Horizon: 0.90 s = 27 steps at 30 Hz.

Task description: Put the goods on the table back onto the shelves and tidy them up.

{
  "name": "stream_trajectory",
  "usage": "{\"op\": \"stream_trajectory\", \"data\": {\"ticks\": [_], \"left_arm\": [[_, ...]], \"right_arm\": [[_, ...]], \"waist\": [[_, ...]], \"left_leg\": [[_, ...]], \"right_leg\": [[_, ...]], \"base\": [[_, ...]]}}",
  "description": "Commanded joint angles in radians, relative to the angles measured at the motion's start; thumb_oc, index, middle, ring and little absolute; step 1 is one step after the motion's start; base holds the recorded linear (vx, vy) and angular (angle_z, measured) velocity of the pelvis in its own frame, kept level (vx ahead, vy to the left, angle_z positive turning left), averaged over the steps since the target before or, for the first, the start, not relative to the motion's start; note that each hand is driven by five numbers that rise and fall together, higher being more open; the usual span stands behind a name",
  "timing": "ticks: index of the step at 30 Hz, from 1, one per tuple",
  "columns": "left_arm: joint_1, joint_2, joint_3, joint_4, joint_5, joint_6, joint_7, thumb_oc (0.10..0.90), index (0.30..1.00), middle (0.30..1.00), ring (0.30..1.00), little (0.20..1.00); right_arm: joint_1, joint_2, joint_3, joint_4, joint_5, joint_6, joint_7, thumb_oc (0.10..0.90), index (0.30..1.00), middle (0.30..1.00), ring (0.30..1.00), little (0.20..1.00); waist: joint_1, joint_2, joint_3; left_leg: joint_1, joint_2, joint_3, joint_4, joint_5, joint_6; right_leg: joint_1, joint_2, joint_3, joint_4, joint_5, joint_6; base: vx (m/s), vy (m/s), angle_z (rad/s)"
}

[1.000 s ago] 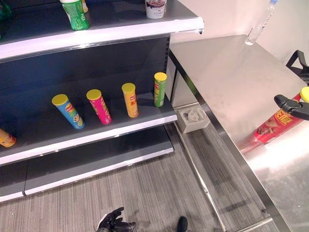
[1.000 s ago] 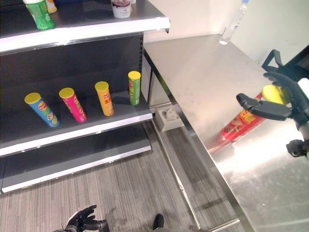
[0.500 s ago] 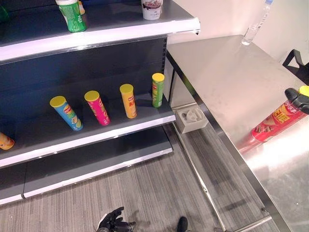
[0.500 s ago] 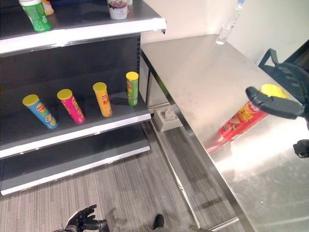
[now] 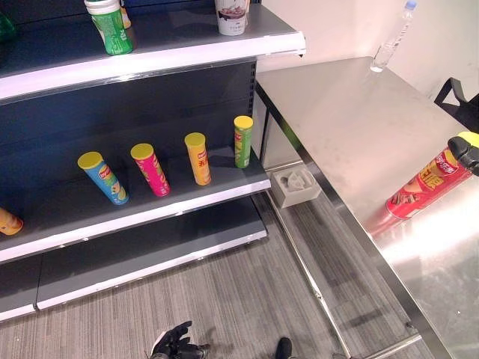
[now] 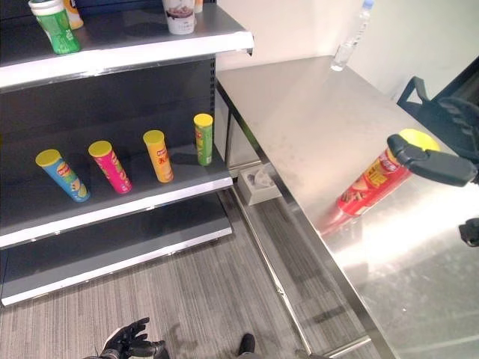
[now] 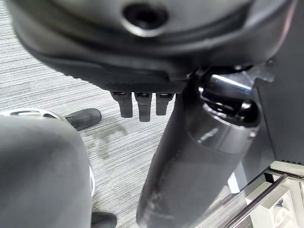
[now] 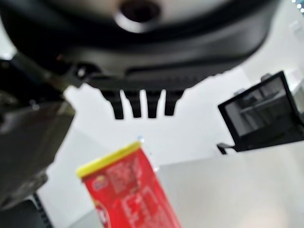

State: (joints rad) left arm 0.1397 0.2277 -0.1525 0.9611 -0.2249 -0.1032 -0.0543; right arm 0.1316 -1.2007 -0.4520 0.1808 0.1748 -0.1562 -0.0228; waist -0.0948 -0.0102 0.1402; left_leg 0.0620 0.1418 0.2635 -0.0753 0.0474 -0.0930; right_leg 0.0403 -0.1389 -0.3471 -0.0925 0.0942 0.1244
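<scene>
While the red can [image 6: 372,183] lies tabled, fingers [image 6: 430,163] hover above.

right robot hand [image 6: 438,161] drawn back, red can [image 6: 372,184] partly covered

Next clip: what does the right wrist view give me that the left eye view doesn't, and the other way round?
The right wrist view adds the right hand from close up: its fingers are straight, above the red can and not curled round it. The left eye view adds the shelf with its row of cans, the water bottle at the table's far end, and the left hand low over the floor. Both show the red can on the steel table.
</scene>
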Motion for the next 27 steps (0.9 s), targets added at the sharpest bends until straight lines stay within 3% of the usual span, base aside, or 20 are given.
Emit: {"op": "stream_trajectory", "data": {"ticks": [1, 17, 18, 19, 27], "left_arm": [[-0.045, 0.058, 0.018, -0.029, 0.02, -0.033, -0.007, 0.8, 0.9, 0.9, 0.9, 0.9], [-0.045, 0.058, 0.017, -0.027, 0.026, -0.03, -0.009, 0.8, 0.9, 0.9, 0.9, 0.9], [-0.045, 0.058, 0.016, -0.029, 0.026, -0.03, -0.01, 0.8, 0.9, 0.9, 0.9, 0.9], [-0.046, 0.058, 0.016, -0.029, 0.028, -0.03, -0.009, 0.8, 0.9, 0.9, 0.9, 0.9], [-0.046, 0.061, 0.024, -0.028, 0.03, -0.029, -0.007, 0.8, 0.9, 0.9, 0.9, 0.9]], "right_arm": [[-0.096, -0.033, -0.022, -0.018, 0.006, -0.039, -0.022, 0.8, 0.9, 0.9, 0.9, 0.9], [-0.083, -0.019, 0.02, -0.016, -0.043, -0.021, -0.007, 0.8, 0.9, 0.9, 0.9, 0.9], [-0.077, -0.022, 0.017, -0.017, -0.055, -0.019, -0.009, 0.425, 0.338, 0.338, 0.338, 0.338], [-0.075, -0.022, 0.016, -0.016, -0.061, -0.016, -0.012, 0.4, 0.3, 0.3, 0.3, 0.3], [-0.053, -0.023, -0.013, -0.038, -0.098, -0.016, -0.023, 0.4, 0.3, 0.3, 0.3, 0.3]], "waist": [[0.022, -0.087, -0.028], [0.022, -0.086, -0.019], [0.022, -0.086, -0.02], [0.022, -0.086, -0.019], [0.018, -0.088, -0.021]], "left_leg": [[0.041, 0.035, 0.032, -0.012, -0.064, -0.037], [0.038, 0.036, 0.027, -0.012, -0.061, -0.037], [0.037, 0.035, 0.026, -0.012, -0.061, -0.037], [0.037, 0.035, 0.027, -0.012, -0.061, -0.037], [0.039, 0.035, 0.025, -0.012, -0.063, -0.036]], "right_leg": [[0.022, 0.03, 0.062, 0.005, -0.11, 0.028], [0.022, 0.031, 0.06, 0.005, -0.109, 0.026], [0.023, 0.03, 0.058, 0.005, -0.109, 0.026], [0.023, 0.031, 0.058, 0.005, -0.108, 0.026], [0.024, 0.03, 0.057, 0.005, -0.107, 0.027]], "base": [[0.0, 0.0, 0.0], [0.0, 0.0, 0.0], [0.0, 0.0, 0.0], [0.0, 0.0, 0.0], [0.0, 0.0, 0.0]]}}
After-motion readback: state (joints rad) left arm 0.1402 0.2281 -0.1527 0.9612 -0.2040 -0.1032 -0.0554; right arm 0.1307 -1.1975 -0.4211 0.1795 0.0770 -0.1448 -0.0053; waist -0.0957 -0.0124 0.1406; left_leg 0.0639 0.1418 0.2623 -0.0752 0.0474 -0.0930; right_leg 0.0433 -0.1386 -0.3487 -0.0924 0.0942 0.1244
